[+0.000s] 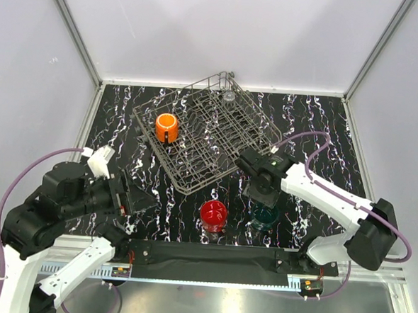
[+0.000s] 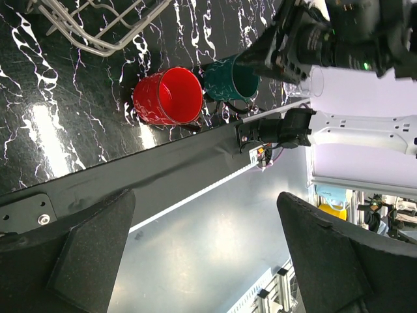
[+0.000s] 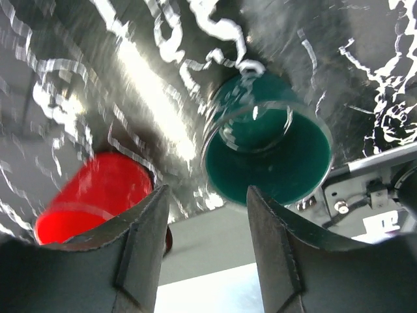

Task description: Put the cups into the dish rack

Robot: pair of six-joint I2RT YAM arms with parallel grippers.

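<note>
Teal cup, outside the dish rack with a clear cup just beside it, could topple if the right gripper, fingers half apart and empty, comes down off-centre; left gripper gapes wide.

Black marbled table under dish rack, red cup, teal cup.

The wire rack sits diagonally at the far middle. An orange cup sits in its left part, and a clear cup at its far corner. A red cup stands mouth-up near of the rack, with a teal cup to its right.
</note>
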